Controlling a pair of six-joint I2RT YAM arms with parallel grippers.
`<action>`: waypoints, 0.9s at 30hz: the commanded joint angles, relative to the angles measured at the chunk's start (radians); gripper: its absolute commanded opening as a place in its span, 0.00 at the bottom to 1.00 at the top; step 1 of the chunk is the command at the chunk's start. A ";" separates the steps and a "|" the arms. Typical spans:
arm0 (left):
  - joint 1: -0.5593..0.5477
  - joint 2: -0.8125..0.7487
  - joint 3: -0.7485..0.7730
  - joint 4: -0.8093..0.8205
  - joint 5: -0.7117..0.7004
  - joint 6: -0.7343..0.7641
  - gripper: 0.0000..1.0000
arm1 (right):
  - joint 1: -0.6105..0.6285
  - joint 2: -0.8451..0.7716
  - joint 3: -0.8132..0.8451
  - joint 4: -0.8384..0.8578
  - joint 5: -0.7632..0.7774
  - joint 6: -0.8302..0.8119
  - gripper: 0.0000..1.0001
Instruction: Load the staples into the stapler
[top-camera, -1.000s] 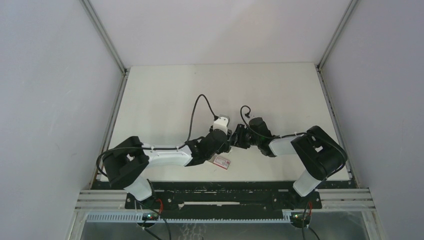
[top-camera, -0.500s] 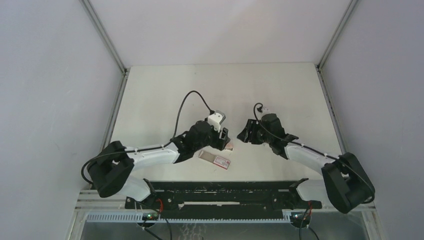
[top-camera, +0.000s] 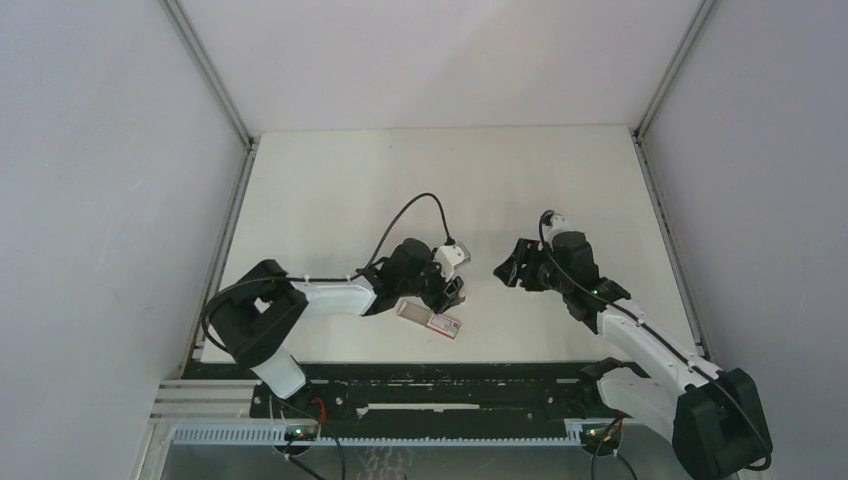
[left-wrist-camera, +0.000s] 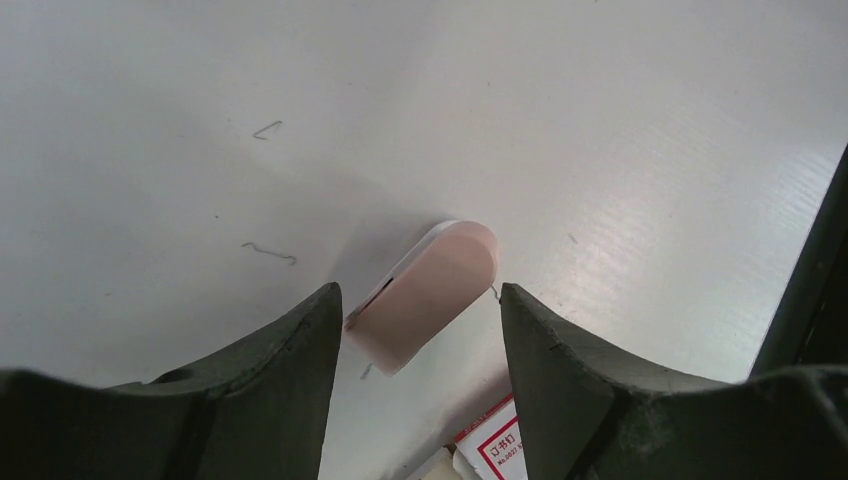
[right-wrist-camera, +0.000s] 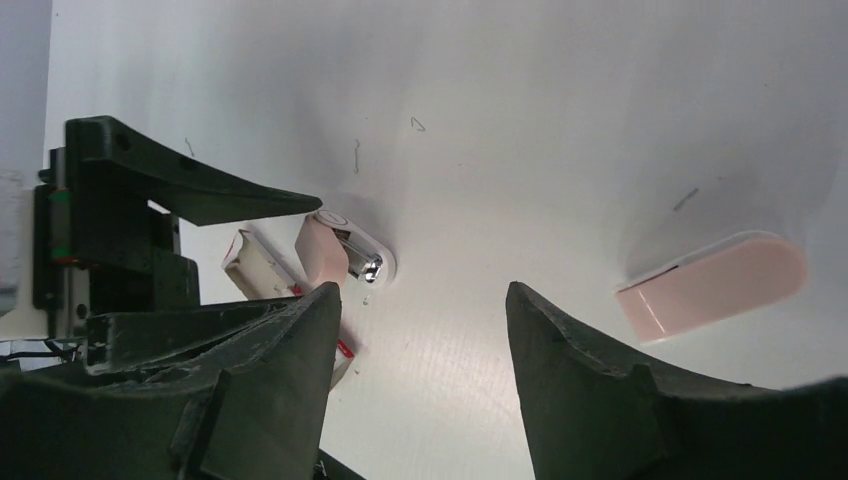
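1. Right arm (top-camera: 640, 335) is swinging out to its own side. A second ago both wrists were meeting mid-table (top-camera: 350, 180); now they're standing well apart.
2. Right gripper (right-wrist-camera: 422, 288) is spreading: jaws wide, carrying nothing. One pink block (right-wrist-camera: 712, 283) is lying on the table just beside it.
3. Left gripper (left-wrist-camera: 420, 290) is standing wide too, straddling the other pink block (left-wrist-camera: 425, 295) (chrome part showing), which seems to be touching neither finger.
4. Staples box (top-camera: 432, 318) is lying flat just beside the left gripper, near the front edge; can't tell if it's open.
5. Loose staples (left-wrist-camera: 268, 252) are lying scattered. Reading: stapler looks pulled apart and set down, and loading isn't started.
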 joint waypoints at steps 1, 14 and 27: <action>0.004 0.028 0.074 0.016 0.045 0.046 0.63 | -0.017 -0.045 -0.009 -0.022 -0.025 -0.022 0.62; 0.003 0.043 0.073 -0.004 0.024 -0.024 0.50 | -0.031 -0.051 -0.013 -0.018 -0.039 -0.019 0.62; -0.019 0.083 0.098 -0.102 -0.046 0.003 0.55 | -0.045 -0.056 -0.020 -0.016 -0.061 0.001 0.64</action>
